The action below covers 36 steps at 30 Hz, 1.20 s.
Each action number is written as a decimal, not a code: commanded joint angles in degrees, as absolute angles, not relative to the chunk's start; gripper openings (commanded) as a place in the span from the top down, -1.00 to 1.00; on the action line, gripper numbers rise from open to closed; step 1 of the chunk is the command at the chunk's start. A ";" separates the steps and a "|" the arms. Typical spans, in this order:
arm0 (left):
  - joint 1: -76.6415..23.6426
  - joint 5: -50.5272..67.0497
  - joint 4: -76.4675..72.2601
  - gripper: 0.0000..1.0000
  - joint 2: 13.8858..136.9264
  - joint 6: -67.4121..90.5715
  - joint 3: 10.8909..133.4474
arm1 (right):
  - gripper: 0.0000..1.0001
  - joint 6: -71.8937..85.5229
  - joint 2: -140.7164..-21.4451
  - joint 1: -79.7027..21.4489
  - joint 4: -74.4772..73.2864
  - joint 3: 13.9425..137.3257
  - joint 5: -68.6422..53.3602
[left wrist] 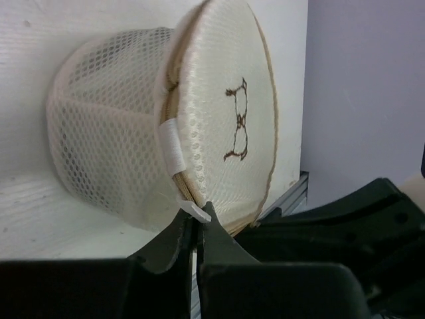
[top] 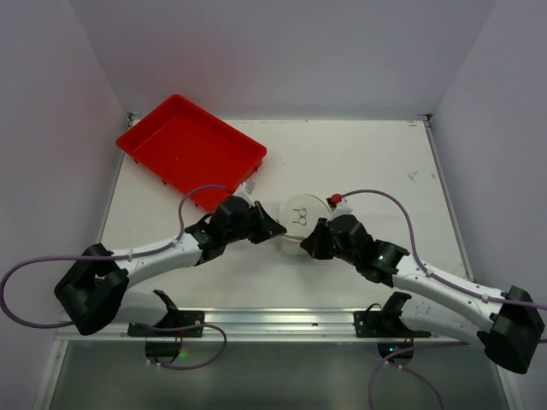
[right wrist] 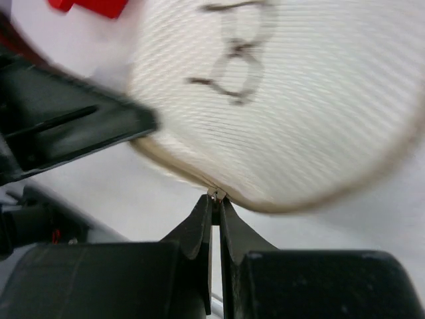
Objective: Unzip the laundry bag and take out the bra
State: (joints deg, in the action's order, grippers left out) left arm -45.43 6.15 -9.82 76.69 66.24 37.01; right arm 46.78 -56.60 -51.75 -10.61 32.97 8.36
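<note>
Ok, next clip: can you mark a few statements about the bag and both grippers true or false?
1. The laundry bag sits between the two grippers. True.
2. The left gripper is open, clear of the bag. False: it is shut on a white tab at the bag's zip seam.
3. The right gripper pinches the metal zip pull at the bag's rim. True.
4. The bag lies inside the red tray. False: it rests on the table, beside the tray.

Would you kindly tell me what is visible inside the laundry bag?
Through the mesh side of the laundry bag, only pale panels and seams show; no bra is discernible. Its opaque face hides the rest.
</note>
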 commanded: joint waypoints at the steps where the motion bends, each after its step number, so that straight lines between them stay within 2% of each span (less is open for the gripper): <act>1: -42.63 7.02 -5.98 1.00 72.43 60.83 34.54 | 1.00 40.79 -48.90 -43.80 -18.09 30.15 12.23; 2: -42.45 8.25 -3.71 1.00 71.90 59.52 34.45 | 1.00 39.65 -47.56 -39.51 -19.06 29.62 11.43; 5: -42.10 8.26 2.78 1.00 69.79 54.33 35.42 | 1.00 37.36 -44.30 -36.13 -22.14 29.44 10.72; 9: -39.47 10.19 8.16 1.00 70.65 45.11 39.10 | 1.00 32.97 -45.70 -36.12 -21.98 31.55 6.52; 13: -37.01 12.57 12.65 1.00 76.62 37.28 47.44 | 1.00 30.67 -48.51 -36.56 -17.15 32.34 -4.55; 14: -36.39 12.48 13.96 0.87 78.21 35.09 51.81 | 1.00 31.54 -49.82 -37.61 -16.53 32.60 -6.83; 19: -35.16 15.20 13.37 0.61 89.72 35.68 64.14 | 1.00 36.82 -54.40 -43.32 -10.22 34.98 -8.96; 20: -35.16 16.42 11.18 0.43 90.69 37.86 64.68 | 1.00 38.39 -55.27 -45.07 -9.15 35.50 -9.23; 22: -35.16 17.48 8.71 0.22 91.67 39.81 64.34 | 1.00 39.72 -57.91 -46.66 -6.87 37.17 -8.36; 23: -35.16 18.01 6.35 -0.06 91.23 41.90 63.55 | 1.00 40.86 -58.79 -47.45 -6.25 37.70 -7.74; 26: -35.16 16.10 3.00 -0.69 84.85 46.56 57.85 | 1.00 42.53 -62.31 -47.90 -4.31 39.46 -6.60; 27: -35.16 14.95 2.90 -0.78 83.25 47.54 56.18 | 1.00 42.71 -63.01 -47.90 -3.78 39.81 -6.33; 30: -35.16 11.61 3.43 -0.88 77.01 49.57 50.03 | 1.00 43.15 -65.21 -48.08 -2.20 40.43 -5.89; 33: -35.24 10.37 4.48 -0.88 73.23 50.18 46.15 | 1.00 42.98 -66.62 -48.34 -1.85 40.78 -5.45; 36: -35.94 12.39 3.08 -0.79 73.04 52.11 43.95 | 1.00 43.15 -67.41 -48.87 -1.41 40.34 -4.83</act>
State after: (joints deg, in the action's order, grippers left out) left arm -35.42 12.25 6.20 73.60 48.95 45.84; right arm 42.28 -66.89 -48.21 -4.84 38.28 -6.50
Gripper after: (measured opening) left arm 0.911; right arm 0.033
